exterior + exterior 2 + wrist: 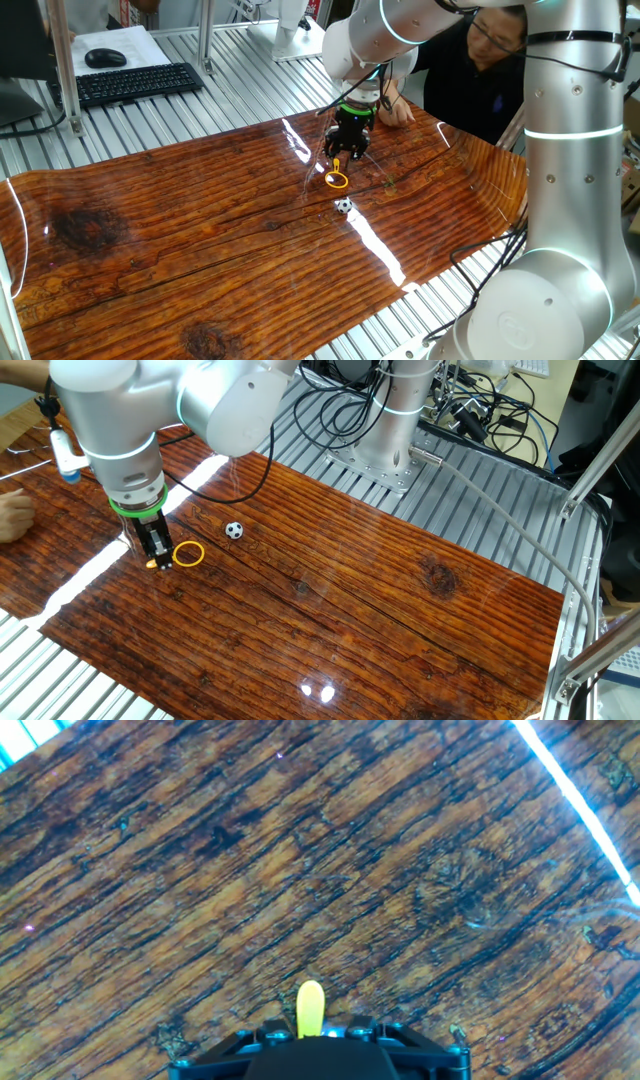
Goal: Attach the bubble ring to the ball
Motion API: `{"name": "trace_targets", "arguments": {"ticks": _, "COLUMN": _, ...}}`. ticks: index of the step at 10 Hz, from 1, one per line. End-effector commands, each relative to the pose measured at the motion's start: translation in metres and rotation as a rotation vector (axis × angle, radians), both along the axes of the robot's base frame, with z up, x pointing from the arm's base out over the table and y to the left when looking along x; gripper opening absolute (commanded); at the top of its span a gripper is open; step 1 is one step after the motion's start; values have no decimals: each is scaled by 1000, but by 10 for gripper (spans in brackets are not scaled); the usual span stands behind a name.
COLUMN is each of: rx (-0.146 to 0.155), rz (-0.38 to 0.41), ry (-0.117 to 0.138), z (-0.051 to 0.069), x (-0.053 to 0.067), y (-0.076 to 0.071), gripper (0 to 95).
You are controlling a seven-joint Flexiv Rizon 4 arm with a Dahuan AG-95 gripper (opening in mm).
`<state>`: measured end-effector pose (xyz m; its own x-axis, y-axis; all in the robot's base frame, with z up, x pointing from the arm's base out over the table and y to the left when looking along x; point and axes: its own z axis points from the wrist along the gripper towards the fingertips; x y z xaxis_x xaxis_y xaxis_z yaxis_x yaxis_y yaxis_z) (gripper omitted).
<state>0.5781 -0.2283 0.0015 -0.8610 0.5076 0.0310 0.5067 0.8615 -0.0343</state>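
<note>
My gripper (337, 163) is shut on the stem of the bubble ring (337, 180), a thin orange-yellow loop that hangs just above the wooden table (200, 240). In the other fixed view the gripper (160, 560) holds the ring (188, 553) by its stem, loop pointing toward the ball. The ball (343, 206), tiny, black and white, lies on the table a short way in front of the ring, apart from it; it also shows in the other fixed view (233, 531). The hand view shows only the yellow stem (310, 1009) between the jaws; the ball is out of that view.
A person leans over the far table edge (480, 50), a hand (398, 110) resting on the wood near the gripper. A keyboard (125, 84) and mouse (105, 58) lie beyond the table. The arm's base (385, 450) and cables stand behind.
</note>
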Motion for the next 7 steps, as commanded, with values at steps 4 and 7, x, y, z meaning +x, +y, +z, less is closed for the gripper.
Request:
{"name": "trace_targets", "arguments": {"ticks": 4, "rx": 13, "rz": 18, "ry": -10, "z": 1, "x": -1, "y": 1, "gripper": 0}}
{"name": "trace_targets", "arguments": {"ticks": 7, "rx": 10, "rz": 32, "ry": -4, "z": 5, "x": -3, "y": 5, "gripper": 0}}
